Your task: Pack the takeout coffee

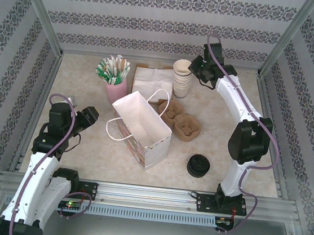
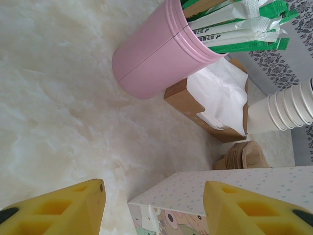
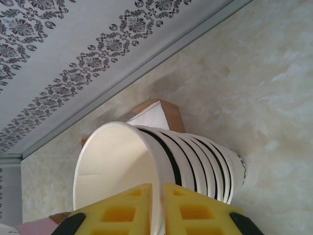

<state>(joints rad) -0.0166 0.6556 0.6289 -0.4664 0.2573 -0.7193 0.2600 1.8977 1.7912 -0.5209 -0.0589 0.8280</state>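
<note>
The right gripper [image 3: 157,192] is slightly open around the rim of the top cup [image 3: 110,166] of the stack of cups [image 1: 181,81]. One finger is set inside the mouth and the other outside, with the paper wall between them. The stack is stood upright, mouth up, so the cup's long axis is judged to run straight up, and a lift along that line is called for.

The coffee is judged not yet made up. Its cup is this one, right at the fingertips of the right gripper. The pile of black lids [image 1: 198,166] is found well back from that gripper, close to the right arm's base. The paper bag [image 1: 143,128] is stood back and to the left of it, between the arms.

The left gripper [image 2: 154,196] is open, with nothing between its fingers and the bag's edge just ahead. The right arm is judged the nearer to both cup and lids.
</note>
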